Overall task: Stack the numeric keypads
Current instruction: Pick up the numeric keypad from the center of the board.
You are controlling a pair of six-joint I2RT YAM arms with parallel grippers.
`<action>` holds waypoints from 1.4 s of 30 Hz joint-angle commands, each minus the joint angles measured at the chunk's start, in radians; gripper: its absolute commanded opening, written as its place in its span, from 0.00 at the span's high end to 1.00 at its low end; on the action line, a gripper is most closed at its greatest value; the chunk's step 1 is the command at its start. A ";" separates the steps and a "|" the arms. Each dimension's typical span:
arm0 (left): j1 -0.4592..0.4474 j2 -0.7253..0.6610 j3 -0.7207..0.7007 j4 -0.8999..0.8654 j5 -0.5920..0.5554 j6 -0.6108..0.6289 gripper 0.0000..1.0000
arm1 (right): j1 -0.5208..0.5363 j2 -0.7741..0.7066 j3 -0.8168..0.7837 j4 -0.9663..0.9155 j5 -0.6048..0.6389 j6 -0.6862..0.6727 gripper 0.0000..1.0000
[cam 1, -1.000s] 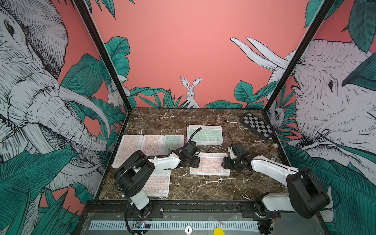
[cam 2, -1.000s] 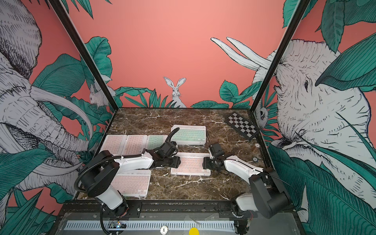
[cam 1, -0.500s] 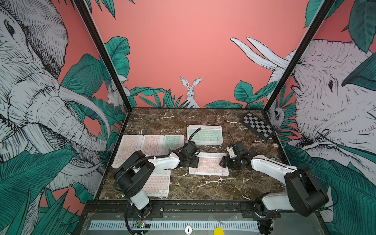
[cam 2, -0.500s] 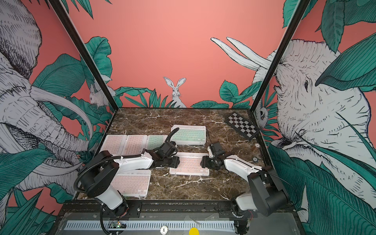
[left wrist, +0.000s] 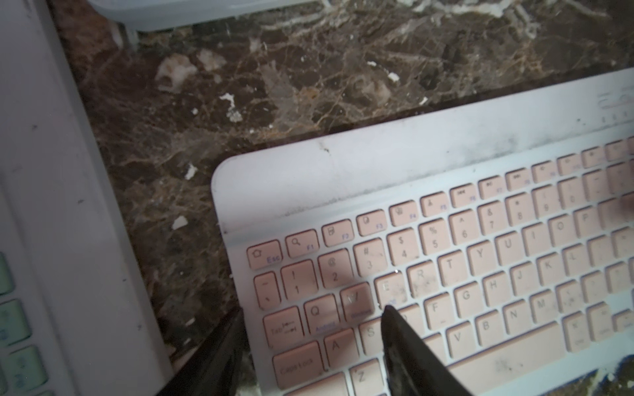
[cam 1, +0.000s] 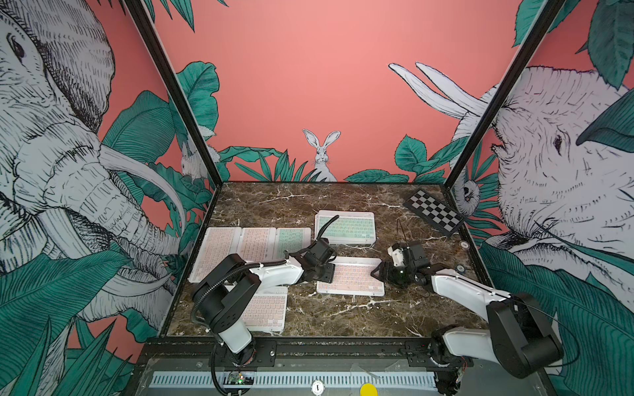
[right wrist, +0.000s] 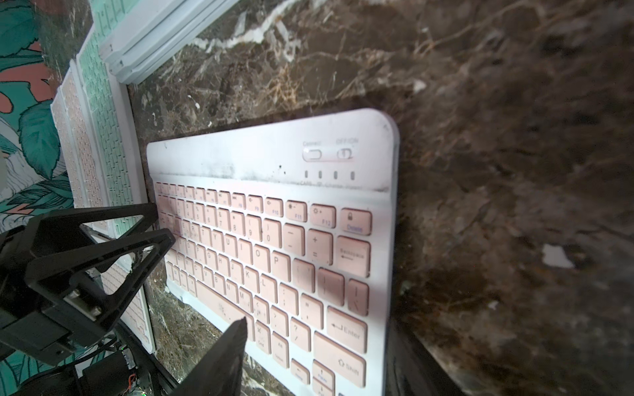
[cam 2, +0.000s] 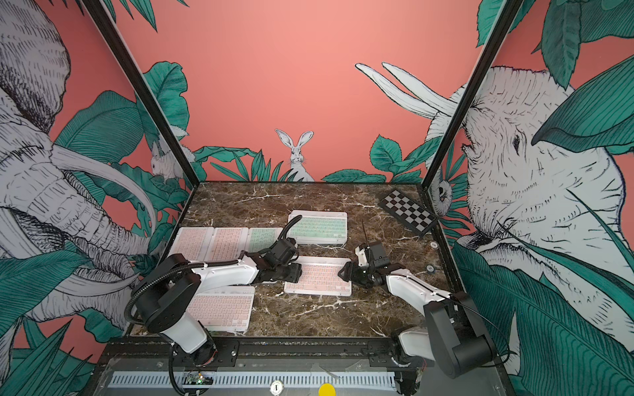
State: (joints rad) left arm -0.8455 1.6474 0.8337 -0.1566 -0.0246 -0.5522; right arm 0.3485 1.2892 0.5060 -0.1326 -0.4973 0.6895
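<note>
The left hand (cam 1: 326, 272) is open astride the end of the pink keypad (cam 1: 353, 279); the right hand (cam 1: 379, 272) shows one finger, not gripping.

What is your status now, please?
Left gripper: jaws part open astride end of pink keypad. Right gripper: jaws astride other end, not gripping. Nothing between it and green-topped stack.

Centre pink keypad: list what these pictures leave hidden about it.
- centre pink keypad: left end covered by the left gripper in both top views.
- Its underside: no view shows it, as the keypad is resting on the table.
- right gripper: right wrist view shows only one finger; top views are too small, but it is part open, not gripping.
</note>
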 commanded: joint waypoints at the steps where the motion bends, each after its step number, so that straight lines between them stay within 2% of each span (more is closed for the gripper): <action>1: -0.025 0.029 -0.033 -0.004 0.110 0.003 0.36 | 0.002 -0.026 -0.006 0.170 -0.161 0.040 0.37; 24: -0.030 0.047 -0.028 0.025 0.163 0.025 0.36 | -0.091 -0.110 -0.096 0.228 -0.224 0.108 0.37; 42: -0.033 0.023 -0.028 0.028 0.170 0.020 0.36 | -0.094 -0.086 -0.081 0.209 -0.270 0.091 0.37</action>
State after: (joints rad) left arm -0.8455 1.6501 0.8314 -0.1429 -0.0128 -0.5156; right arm 0.2409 1.1954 0.4095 -0.0017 -0.6418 0.7815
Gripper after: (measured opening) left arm 0.640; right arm 0.634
